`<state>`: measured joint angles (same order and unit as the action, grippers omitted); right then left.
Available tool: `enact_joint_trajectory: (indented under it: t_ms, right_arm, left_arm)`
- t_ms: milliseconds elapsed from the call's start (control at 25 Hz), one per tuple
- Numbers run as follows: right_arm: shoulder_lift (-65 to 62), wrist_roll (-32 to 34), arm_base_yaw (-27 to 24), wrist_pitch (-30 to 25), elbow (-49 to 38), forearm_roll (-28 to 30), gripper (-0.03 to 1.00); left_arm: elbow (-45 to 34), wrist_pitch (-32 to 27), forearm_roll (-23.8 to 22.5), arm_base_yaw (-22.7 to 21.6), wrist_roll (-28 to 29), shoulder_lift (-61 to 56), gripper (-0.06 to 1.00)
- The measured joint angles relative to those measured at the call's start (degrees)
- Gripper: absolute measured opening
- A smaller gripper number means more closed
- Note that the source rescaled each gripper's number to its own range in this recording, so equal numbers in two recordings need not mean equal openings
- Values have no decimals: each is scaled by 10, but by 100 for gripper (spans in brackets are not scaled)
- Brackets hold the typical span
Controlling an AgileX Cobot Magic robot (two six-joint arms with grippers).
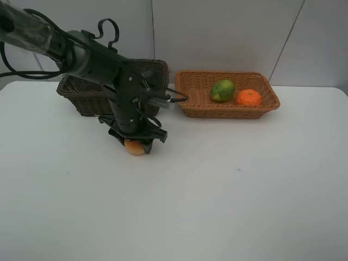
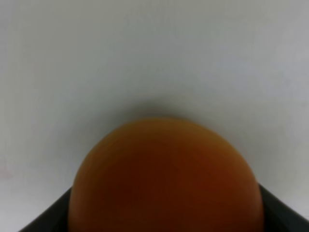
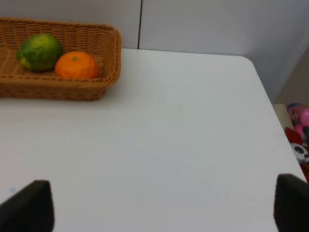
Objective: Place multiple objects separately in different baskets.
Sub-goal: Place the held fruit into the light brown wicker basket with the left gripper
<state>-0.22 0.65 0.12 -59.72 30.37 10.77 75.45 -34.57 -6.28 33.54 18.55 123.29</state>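
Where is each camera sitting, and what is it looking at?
Exterior high: up high in front, looking down at the table, both baskets, and the left arm over the peach.
Left wrist: on the left arm, close above the peach, gripper tips at the edges.
Right wrist: low over the table, facing the tan basket, gripper open.
Shared: orange, green fruit.

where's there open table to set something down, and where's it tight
Free: the white table in front of the tan basket, and the near strip along its front edge. Tight: the left gripper around the peach, just before the dark basket.
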Motion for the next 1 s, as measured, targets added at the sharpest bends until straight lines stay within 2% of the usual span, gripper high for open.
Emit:
enact_joint_trajectory:
  t_ms: [320,440,800,880,1000]
  right_arm:
    - [0,0,0,0,0,0,98]
    - [0,0,0,0,0,0,98]
    - [0,0,0,0,0,0,98]
    - [0,0,0,0,0,0,98]
    - [0,0,0,0,0,0,98]
  left_arm:
    - [116,-141,1,18,0,-25,74]
    - [169,-165,3,36,0,-25,74]
    - [353,-152,2,58,0,15,74]
    - [375,-132,-8,60,0,27,74]
    - [383,-72,-33,60,-2,42,74]
